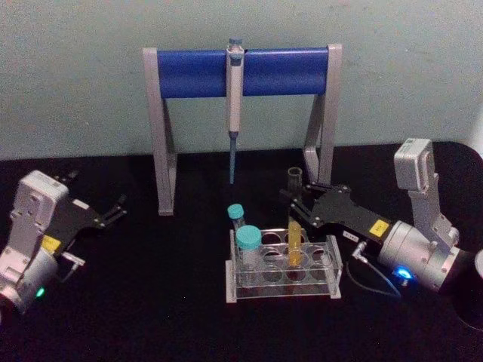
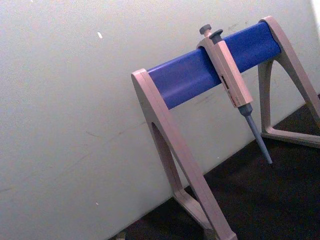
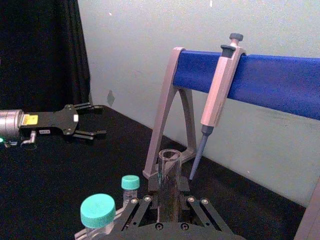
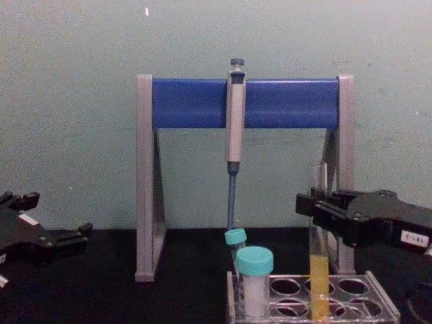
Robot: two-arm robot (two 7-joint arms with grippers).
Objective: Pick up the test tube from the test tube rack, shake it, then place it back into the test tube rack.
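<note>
Test tube stands in test tube rack; right hand, from three o'clock, straddles it, grip unclear. Lifting and shaking likely done. Left hand idle, open.

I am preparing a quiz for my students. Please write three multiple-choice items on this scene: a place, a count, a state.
1. Where is the test tube? A) standing in the test tube rack B) lying on the table C) hanging on the stand
2. How many teal-capped vials stand in the rack? A) one B) two C) four
3. The left gripper is: A) open B) shut on a vial C) shut on the pipette
Answers: 1 A, upright in a hole, the right gripper at its upper part; 2 B, two teal caps show; 3 A, its fingers are spread apart.
</note>
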